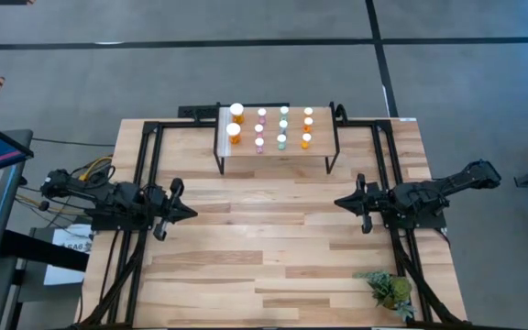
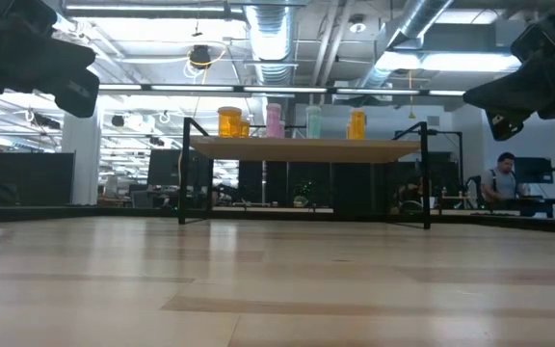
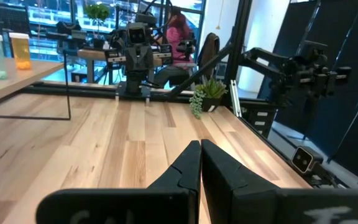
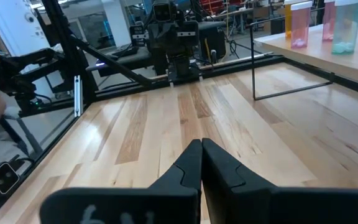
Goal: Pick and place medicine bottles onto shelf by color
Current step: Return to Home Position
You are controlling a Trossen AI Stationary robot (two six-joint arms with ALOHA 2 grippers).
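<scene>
The shelf [image 1: 287, 158] was seen at the far edge of the table [image 1: 273, 247], midway between the two arms. Eleven bottles were stood upright on it, sorted by colour into four short rows running front to back. Two wide orange bottles [image 1: 235, 132] with big white lids were placed at the end nearer the left arm. Beside them three pink bottles [image 1: 260, 129] were lined up, then three teal bottles [image 1: 283, 125]. Three small orange bottles [image 1: 308, 123] were set at the end nearer the right arm. In the low view the same order was shown across the shelf top, each row hidden behind its front bottle.

The left gripper [image 1: 189, 214] was held above the left side of the table, well apart from the shelf, and was pointed across at the right arm. Its fingers [image 3: 188, 165] were pressed together tip to tip. The right gripper [image 1: 341, 203] was held above the right side of the table, likewise well apart from the shelf, and was pointed back at the left arm. Its fingers [image 4: 190, 163] were closed against each other in the same way. Both arms were raised clear of the tabletop, as was shown in the low view.

A plant [image 1: 390, 289] was set at the near right corner of the table, beside the right arm's frame. A person [image 2: 502, 181] was seated in the room beyond.
</scene>
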